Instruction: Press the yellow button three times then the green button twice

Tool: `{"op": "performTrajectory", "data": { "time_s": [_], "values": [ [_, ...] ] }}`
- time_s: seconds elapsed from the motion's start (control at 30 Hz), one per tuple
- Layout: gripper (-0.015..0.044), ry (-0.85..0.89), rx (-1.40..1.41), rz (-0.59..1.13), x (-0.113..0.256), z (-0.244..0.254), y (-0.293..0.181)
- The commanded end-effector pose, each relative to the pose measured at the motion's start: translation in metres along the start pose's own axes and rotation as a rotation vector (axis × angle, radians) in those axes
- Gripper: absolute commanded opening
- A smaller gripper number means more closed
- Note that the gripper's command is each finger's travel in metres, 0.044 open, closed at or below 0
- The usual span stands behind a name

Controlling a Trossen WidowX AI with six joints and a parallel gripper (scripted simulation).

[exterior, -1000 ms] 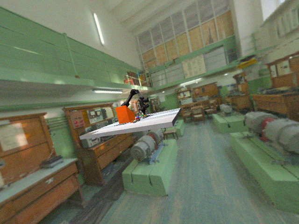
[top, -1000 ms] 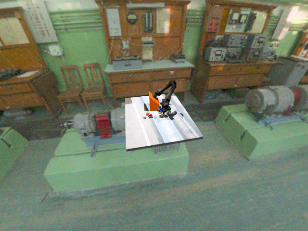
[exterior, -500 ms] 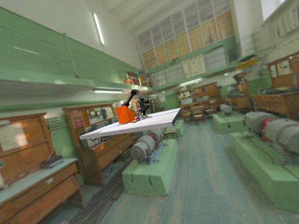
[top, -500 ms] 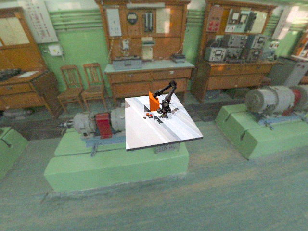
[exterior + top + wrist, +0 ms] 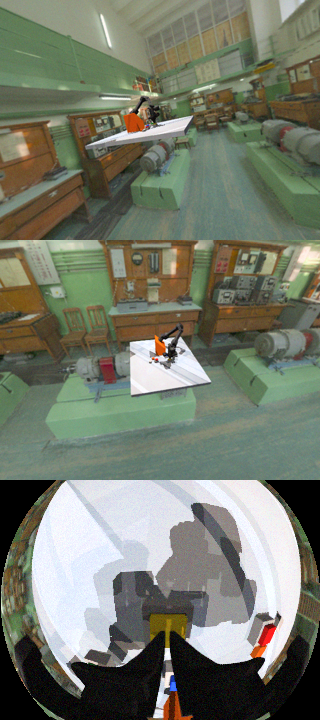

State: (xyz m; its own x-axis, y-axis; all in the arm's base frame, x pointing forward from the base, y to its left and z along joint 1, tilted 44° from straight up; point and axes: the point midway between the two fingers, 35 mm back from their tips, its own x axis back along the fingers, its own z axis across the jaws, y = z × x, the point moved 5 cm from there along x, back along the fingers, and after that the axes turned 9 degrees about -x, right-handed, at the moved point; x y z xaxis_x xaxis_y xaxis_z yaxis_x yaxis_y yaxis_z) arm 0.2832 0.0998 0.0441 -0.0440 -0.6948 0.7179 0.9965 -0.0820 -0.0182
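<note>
The yellow button (image 5: 159,624) (image 5: 169,359) sits on a dark, shaded base in the middle of the wrist view. My gripper (image 5: 167,635) (image 5: 169,358) (image 5: 154,122) is shut and empty, pointing down. Its fingertips overlap the near part of the yellow cap in the wrist view, at or just above it; contact and how deep the cap sits cannot be told. The green button (image 5: 91,664) shows only as a dark green sliver beside a shaded base, left of the fingers and partly hidden by the left finger. In the top and exterior views the arm hides it.
A red button (image 5: 267,635) (image 5: 156,359) on a grey base and an orange block (image 5: 258,652) (image 5: 153,358) lie to the right in the wrist view. A blue button (image 5: 173,682) (image 5: 147,126) is behind the fingers. A tall orange wedge (image 5: 160,346) (image 5: 133,122) stands beside the arm.
</note>
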Motion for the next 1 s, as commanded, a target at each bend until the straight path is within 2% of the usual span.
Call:
{"op": "performTrajectory", "data": {
  "time_s": [0.0, 0.17, 0.33, 0.53, 0.77, 0.97],
  "values": [
    [0.0020, -0.002, -0.002, -0.005, 0.025, -0.001, 0.000],
    [0.0020, -0.003, -0.002, -0.005, 0.030, -0.001, 0.000],
    [0.0020, -0.006, -0.002, -0.005, 0.087, -0.001, 0.000],
    [0.0020, -0.009, -0.002, -0.004, 0.090, 0.007, -0.005],
    [0.0020, -0.017, -0.003, -0.003, 0.089, 0.071, -0.066],
    [0.0020, 0.001, -0.005, -0.001, 0.089, 0.095, -0.112]
  ]
}}
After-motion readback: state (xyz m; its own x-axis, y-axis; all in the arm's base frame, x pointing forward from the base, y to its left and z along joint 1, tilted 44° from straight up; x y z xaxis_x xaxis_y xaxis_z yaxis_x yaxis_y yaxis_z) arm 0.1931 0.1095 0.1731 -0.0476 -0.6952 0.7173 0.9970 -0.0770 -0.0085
